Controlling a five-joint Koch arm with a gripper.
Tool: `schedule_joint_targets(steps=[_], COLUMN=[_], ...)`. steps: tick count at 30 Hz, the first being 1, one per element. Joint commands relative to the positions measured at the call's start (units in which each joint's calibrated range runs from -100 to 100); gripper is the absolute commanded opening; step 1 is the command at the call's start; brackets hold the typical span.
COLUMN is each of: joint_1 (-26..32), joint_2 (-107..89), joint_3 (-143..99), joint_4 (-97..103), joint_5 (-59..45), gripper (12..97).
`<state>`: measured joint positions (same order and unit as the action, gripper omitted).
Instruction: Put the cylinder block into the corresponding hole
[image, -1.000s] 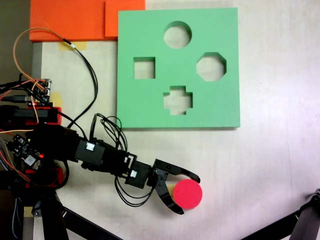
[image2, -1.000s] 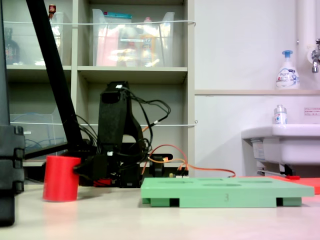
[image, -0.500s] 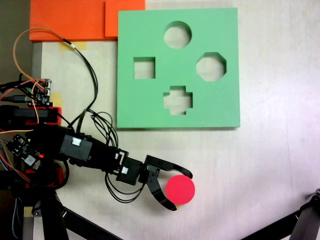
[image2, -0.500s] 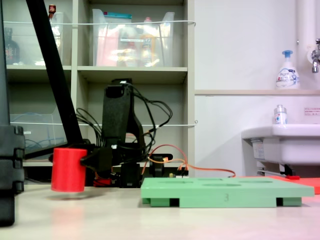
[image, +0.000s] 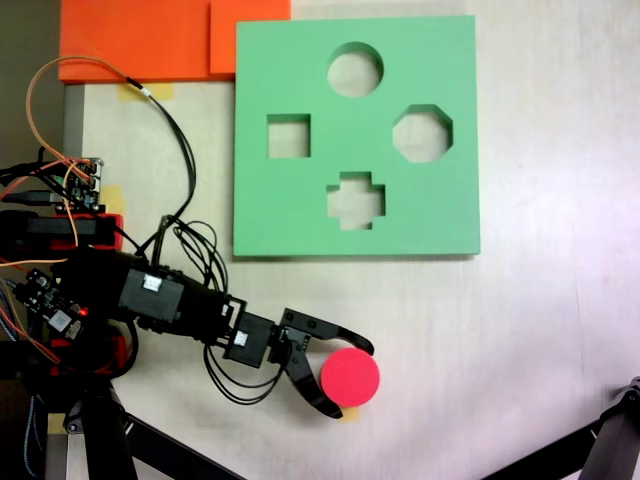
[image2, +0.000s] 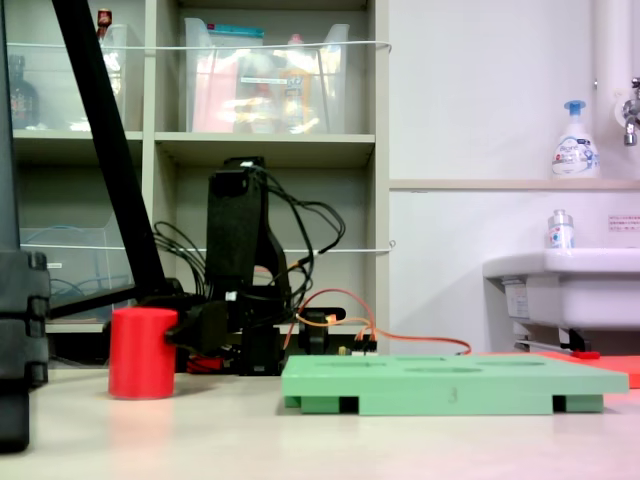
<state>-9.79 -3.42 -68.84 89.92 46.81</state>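
On the tabletop (image: 520, 330), near side: my tool (image: 350, 377) grips the cylinder block (image: 350, 377).
Green board (image: 300, 210) (circular hole (image: 355, 69) far) lies well apart.

A bright red foam cylinder block (image: 350, 377) stands out against the pale cream desk (image: 540, 320), beside the matte black pincer (image: 348, 381). The flat foam board (image: 300, 215) is mint green, and plain orange foam sheets (image: 140, 38) lie behind it. Thin orange and black wires (image: 60, 70) loop over the desk.

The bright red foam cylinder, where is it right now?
The bright red foam cylinder sits between the black gripper's two fingers, on the table below the flat green foam board in the fixed view from above.
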Motion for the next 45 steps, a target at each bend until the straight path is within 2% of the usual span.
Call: schedule_joint_targets(steps=[1, 6, 13, 18, 24, 29, 35, 45], joint_1=[0.00, 0.54, 4.40, 8.69, 16.95, 24.47, 30.72, 35.07], joint_2=[-0.35, -3.42, -20.74, -33.59, -42.95, -40.30, -30.80, -13.34], joint_3=[0.64, 0.54, 1.44, 4.63, 11.31, 20.28, 28.96, 41.22], joint_4=[9.41, 9.41, 1.13, -7.15, -20.35, -28.72, -31.80, -34.50], joint_5=[-0.34, -0.24, -0.15, 0.49, 0.54, 0.54, 0.54, 0.54], gripper=[31.9, 31.4, 31.4, 31.5, 31.7, 31.9, 33.0, 33.0])
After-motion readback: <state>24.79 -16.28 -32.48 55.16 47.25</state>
